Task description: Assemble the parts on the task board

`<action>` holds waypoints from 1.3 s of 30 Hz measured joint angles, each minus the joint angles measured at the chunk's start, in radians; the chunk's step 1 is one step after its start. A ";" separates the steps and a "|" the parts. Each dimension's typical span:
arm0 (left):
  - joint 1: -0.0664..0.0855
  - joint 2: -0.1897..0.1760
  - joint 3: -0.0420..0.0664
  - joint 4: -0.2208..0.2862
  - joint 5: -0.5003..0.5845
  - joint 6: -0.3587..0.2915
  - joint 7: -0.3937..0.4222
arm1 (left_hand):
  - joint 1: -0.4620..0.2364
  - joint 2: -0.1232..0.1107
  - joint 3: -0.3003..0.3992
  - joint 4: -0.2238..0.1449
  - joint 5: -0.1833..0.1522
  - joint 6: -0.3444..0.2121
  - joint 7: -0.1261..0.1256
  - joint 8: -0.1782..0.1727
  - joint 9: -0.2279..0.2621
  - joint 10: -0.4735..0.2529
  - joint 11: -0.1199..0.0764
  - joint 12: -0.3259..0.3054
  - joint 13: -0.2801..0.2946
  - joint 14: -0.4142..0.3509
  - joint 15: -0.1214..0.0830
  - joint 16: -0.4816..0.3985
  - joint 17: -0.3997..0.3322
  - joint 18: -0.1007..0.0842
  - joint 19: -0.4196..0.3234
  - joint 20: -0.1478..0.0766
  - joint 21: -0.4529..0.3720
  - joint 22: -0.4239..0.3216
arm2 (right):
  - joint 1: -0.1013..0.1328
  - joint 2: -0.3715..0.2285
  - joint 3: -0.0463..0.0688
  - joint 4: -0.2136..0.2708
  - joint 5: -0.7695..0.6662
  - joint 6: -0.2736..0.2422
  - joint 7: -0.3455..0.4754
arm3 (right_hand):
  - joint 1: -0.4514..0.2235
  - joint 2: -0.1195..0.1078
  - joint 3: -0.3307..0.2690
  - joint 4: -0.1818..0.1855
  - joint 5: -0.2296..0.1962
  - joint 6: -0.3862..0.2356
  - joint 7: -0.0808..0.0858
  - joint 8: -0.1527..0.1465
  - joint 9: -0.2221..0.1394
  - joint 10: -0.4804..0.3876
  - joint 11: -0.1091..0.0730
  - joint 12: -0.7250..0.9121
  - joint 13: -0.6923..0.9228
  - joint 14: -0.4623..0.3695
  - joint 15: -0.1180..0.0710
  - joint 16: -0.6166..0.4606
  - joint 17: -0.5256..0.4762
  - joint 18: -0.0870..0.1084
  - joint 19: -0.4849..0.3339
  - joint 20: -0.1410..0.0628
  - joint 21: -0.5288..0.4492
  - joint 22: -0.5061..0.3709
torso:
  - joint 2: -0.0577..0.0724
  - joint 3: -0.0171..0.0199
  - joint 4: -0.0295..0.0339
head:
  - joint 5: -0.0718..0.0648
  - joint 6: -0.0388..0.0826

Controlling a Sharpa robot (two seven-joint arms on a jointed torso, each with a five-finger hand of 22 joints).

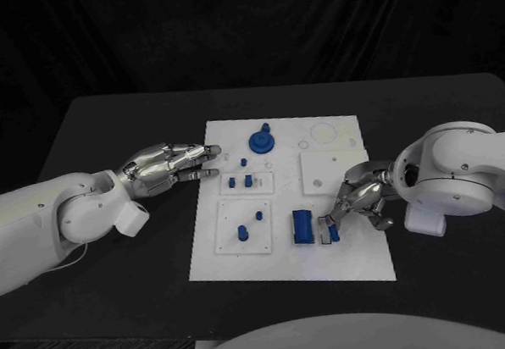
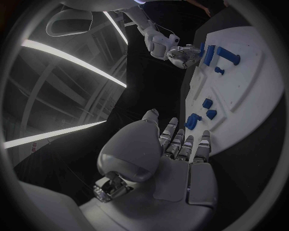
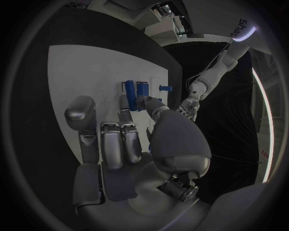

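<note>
The white task board [image 1: 336, 259] lies mid-table and carries several blue parts. A round knobbed part [image 1: 262, 142] stands at its far end, two small pegs [image 1: 240, 181] sit in a square inset, and a tall blue block [image 1: 303, 225] stands near the front. My left hand [image 1: 172, 165] hovers above the board's left edge, fingers stretched out and holding nothing, just short of a small blue part [image 2: 192, 120]. My right hand [image 1: 356, 198] reaches in from the right and pinches a small blue part [image 1: 331, 231] between thumb and finger, right beside the block [image 3: 129, 89].
Two more small blue parts [image 1: 250, 226] sit in the front-left inset of the board. A square white inset [image 1: 326, 170] lies on the board's right half near my right hand. Black tabletop [image 1: 129, 274] surrounds the board on all sides.
</note>
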 measured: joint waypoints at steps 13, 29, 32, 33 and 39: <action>0.000 0.001 0.000 0.000 0.000 0.000 -0.001 | 0.000 0.000 0.000 0.000 0.000 0.000 0.000 0.000 0.000 0.000 0.000 0.000 0.000 0.000 0.000 0.000 0.000 0.000 0.000 0.000 0.000 0.000 | 0.000 0.019 0.000 -0.019 0.017 -0.004 -0.001 | -0.013 0.013 0.018 -0.012 -0.037 -0.002 0.002 -0.001 -0.006 0.000 0.000 0.000 0.000 0.000 0.000 0.000 0.000 0.000 0.000 0.000 -0.010 0.001 | 0.000 0.0005 0.0003 | 0.000 0.000; 0.000 0.002 0.000 -0.001 0.000 0.000 -0.002 | 0.000 0.000 0.000 0.000 0.000 0.000 0.000 0.000 0.000 0.000 0.000 0.000 0.000 0.000 0.000 0.000 0.000 0.000 0.000 0.000 0.000 0.000 | -0.003 0.020 0.000 -0.025 -0.024 -0.002 -0.003 | -0.022 0.026 0.021 -0.010 -0.064 -0.006 0.001 -0.006 -0.011 0.000 0.000 0.000 0.000 0.000 0.000 0.000 0.000 0.000 0.000 0.000 -0.018 0.001 | -0.001 0.0008 0.0002 | 0.001 0.000; 0.000 0.002 0.000 -0.001 0.000 0.000 -0.002 | 0.000 0.000 0.000 0.000 0.000 0.000 0.000 0.000 0.000 0.000 0.000 0.000 0.000 0.000 0.000 0.000 0.000 0.000 0.000 0.000 0.000 0.000 | -0.007 0.020 0.000 -0.025 -0.029 -0.002 -0.004 | -0.022 0.026 0.021 -0.010 -0.064 -0.008 0.000 -0.006 -0.012 0.000 0.000 0.000 0.000 0.000 0.000 0.000 0.000 0.000 0.000 0.000 -0.023 0.001 | 0.000 0.0008 0.0002 | 0.001 0.000; 0.000 0.002 0.000 -0.001 0.000 0.000 -0.002 | 0.000 0.000 0.000 0.000 0.000 0.000 0.000 0.000 0.000 0.000 0.000 0.000 0.000 0.000 0.000 0.000 0.000 0.000 0.000 0.000 0.000 0.000 | -0.008 0.021 0.000 -0.025 -0.030 -0.002 -0.004 | -0.020 0.027 0.021 -0.010 -0.064 -0.009 0.001 -0.006 -0.012 0.000 0.000 0.000 0.000 0.000 0.001 0.000 0.000 0.000 0.000 0.000 -0.023 0.001 | 0.000 0.0008 0.0002 | 0.001 0.000; 0.000 0.002 0.000 -0.002 0.000 0.001 -0.002 | 0.000 0.000 0.000 0.000 0.000 0.000 0.000 0.000 0.000 0.000 0.000 0.000 0.000 0.000 0.000 0.000 0.000 0.000 0.000 0.000 0.000 0.000 | -0.015 0.021 0.000 -0.025 -0.034 -0.003 -0.004 | -0.020 0.027 0.021 -0.010 -0.072 -0.009 0.001 -0.008 -0.013 0.000 0.000 0.000 0.000 0.000 0.001 0.000 0.000 0.000 0.000 0.000 -0.027 0.000 | 0.000 0.0008 0.0000 | 0.002 0.000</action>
